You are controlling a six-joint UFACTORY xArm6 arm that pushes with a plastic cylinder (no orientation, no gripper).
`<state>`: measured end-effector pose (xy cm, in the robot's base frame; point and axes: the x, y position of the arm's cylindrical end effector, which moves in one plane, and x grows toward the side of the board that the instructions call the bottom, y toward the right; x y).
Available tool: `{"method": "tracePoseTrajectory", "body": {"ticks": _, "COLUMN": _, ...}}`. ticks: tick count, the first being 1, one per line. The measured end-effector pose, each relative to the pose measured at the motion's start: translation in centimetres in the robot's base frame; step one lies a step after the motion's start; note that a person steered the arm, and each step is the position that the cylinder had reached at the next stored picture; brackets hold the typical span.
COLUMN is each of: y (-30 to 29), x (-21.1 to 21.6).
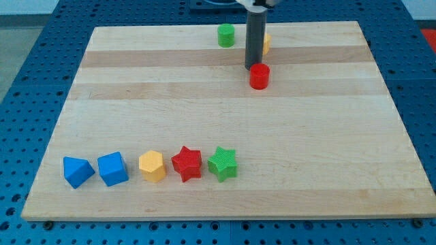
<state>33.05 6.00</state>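
Observation:
My tip (251, 67) comes down near the view's top, just right of centre. It sits right behind a red cylinder (259, 76), touching or almost touching its upper left edge. A yellow block (266, 44) is partly hidden behind the rod, so its shape is unclear. A green cylinder (226, 35) stands a little to the rod's left near the board's top edge.
Along the view's bottom left runs a row: a blue triangular block (77, 171), a blue cube (112, 169), a yellow hexagonal block (152, 166), a red star (187, 163) and a green star (222, 163). The wooden board (225, 122) lies on a blue pegboard table.

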Motion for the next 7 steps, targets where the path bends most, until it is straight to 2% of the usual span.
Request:
{"method": "tracePoseTrajectory", "body": {"ticks": 3, "y": 3.7, "x": 5.1}}
{"method": "tracePoseTrajectory", "body": {"ticks": 6, "y": 4.0, "x": 12.3}}
{"method": "tracePoseTrajectory", "body": {"ticks": 7, "y": 3.6, "x": 11.6}}
